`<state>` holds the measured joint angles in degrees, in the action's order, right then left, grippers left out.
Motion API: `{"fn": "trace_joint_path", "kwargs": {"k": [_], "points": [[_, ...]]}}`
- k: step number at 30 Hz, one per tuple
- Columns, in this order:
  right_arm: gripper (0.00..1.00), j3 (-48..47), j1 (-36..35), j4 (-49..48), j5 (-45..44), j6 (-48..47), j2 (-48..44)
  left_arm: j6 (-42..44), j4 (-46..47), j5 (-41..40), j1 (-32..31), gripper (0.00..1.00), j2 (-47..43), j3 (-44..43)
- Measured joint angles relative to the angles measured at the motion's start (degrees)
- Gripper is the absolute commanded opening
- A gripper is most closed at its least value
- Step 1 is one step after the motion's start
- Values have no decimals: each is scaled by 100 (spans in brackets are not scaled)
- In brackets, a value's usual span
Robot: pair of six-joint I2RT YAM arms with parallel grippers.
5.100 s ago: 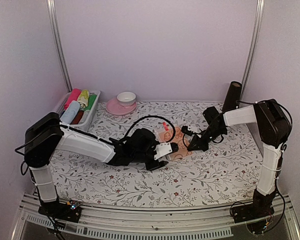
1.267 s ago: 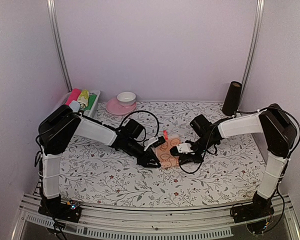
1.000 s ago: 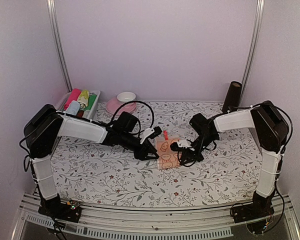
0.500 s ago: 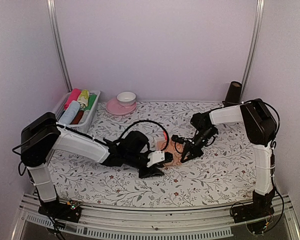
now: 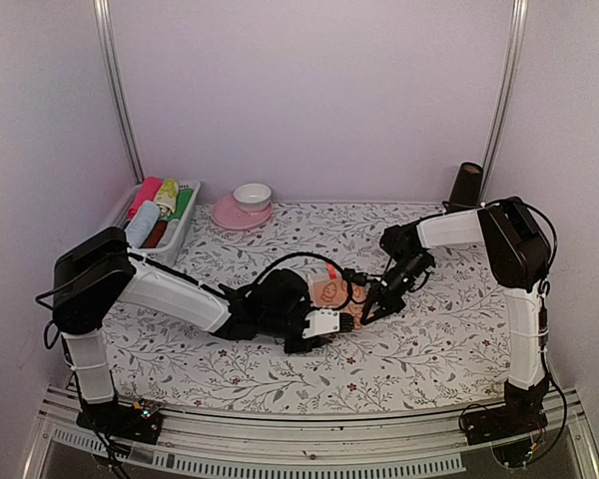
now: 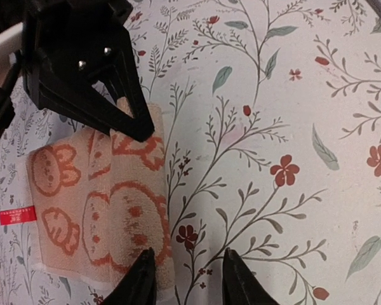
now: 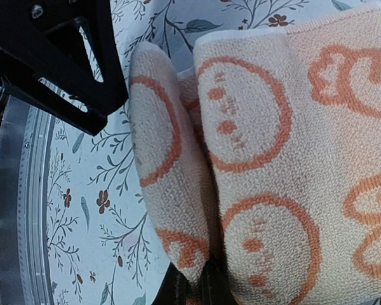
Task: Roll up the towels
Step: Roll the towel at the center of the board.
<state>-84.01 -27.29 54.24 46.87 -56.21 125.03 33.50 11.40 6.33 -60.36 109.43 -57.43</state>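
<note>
The peach-orange towel [image 5: 332,293] with round prints lies mid-table on the floral sheet. In the left wrist view the towel [image 6: 95,203] is flat, with a red tag at its left edge. My left gripper [image 6: 189,283] is open at the towel's near edge, one fingertip [image 6: 143,273] on the cloth and the other on the sheet. It also shows in the top view [image 5: 329,321]. My right gripper [image 7: 193,289] is shut on a folded-over edge of the towel [image 7: 267,159], at its right side in the top view [image 5: 369,305]. A pale blue roll [image 5: 142,222] lies in the basket.
A basket [image 5: 183,232] at the back left holds several rolled cloths. A pink plate with a white bowl [image 5: 248,203] stands behind the left arm. A dark cylinder [image 5: 466,190] stands at the back right. The two grippers are close together over the towel.
My left gripper has moved a little toward me, at the towel's near edge. My right gripper has moved toward me, still at the towel's right side, holding it.
</note>
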Motion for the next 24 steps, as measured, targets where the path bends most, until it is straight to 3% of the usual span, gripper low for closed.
{"fn": "trace_joint_path", "kwargs": {"k": [24], "points": [[3, -48, 9, 76, 24, 7, 68, 330, 476, -719, -2, 40, 369, -4]]}}
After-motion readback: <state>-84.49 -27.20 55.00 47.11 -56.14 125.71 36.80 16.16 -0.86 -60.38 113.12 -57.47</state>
